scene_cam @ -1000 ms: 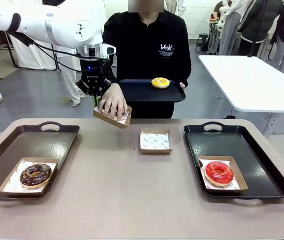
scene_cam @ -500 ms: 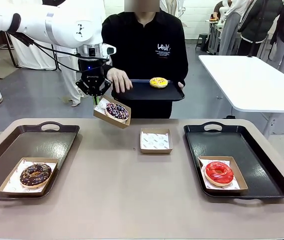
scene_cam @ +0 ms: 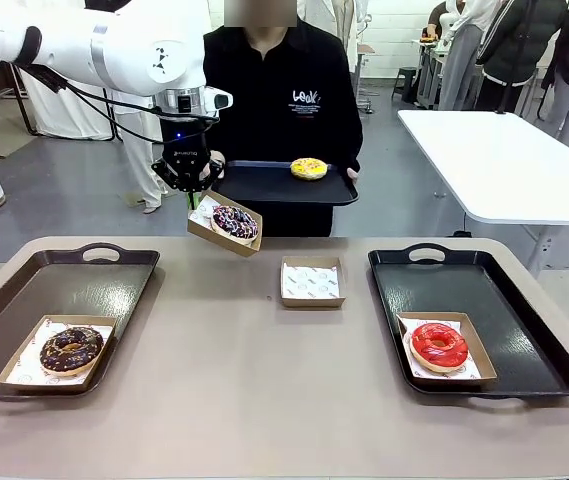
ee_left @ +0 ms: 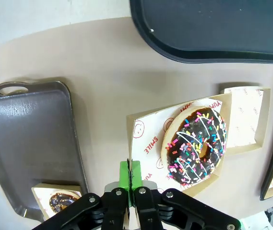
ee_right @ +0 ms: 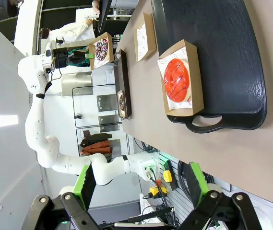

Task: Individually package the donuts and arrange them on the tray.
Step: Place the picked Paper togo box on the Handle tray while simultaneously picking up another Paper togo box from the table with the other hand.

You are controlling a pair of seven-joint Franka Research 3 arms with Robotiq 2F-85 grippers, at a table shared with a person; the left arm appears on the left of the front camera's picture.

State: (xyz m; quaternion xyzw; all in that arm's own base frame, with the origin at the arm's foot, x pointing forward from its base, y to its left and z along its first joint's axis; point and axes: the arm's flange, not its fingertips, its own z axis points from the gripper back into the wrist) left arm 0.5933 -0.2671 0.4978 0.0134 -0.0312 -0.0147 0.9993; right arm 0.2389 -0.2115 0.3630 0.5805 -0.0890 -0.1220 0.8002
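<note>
Holding a small cardboard box (scene_cam: 204, 229) clear of the table (scene_cam: 224, 390) with the left gripper (ee_left: 130, 173), green pads pinched tight on one paper-lined edge, box tilted, up over the far side of the tabletop. Carrying in that box the dark purple donut (ee_left: 184, 160), white drizzle and coloured sprinkles on top, seated toward the end away from the pads. Just beyond the gripper in the front view: black serving tray (scene_cam: 264, 186) held by a person at the far side, yellow donut (scene_cam: 302, 168) lying on it, unboxed. Sitting mid-table, toward the far edge: empty box (scene_cam: 312, 282) with white liner. Resting on the left tray (scene_cam: 114, 280), near corner: chocolate-brown donut (scene_cam: 56, 353) in its own box. Resting on the right tray (scene_cam: 509, 290), toward its near edge: glossy red donut (scene_cam: 424, 346), likewise boxed. Hanging off beyond that tray's end: right gripper (ee_right: 141, 187), spread wide, grasping nothing.
</note>
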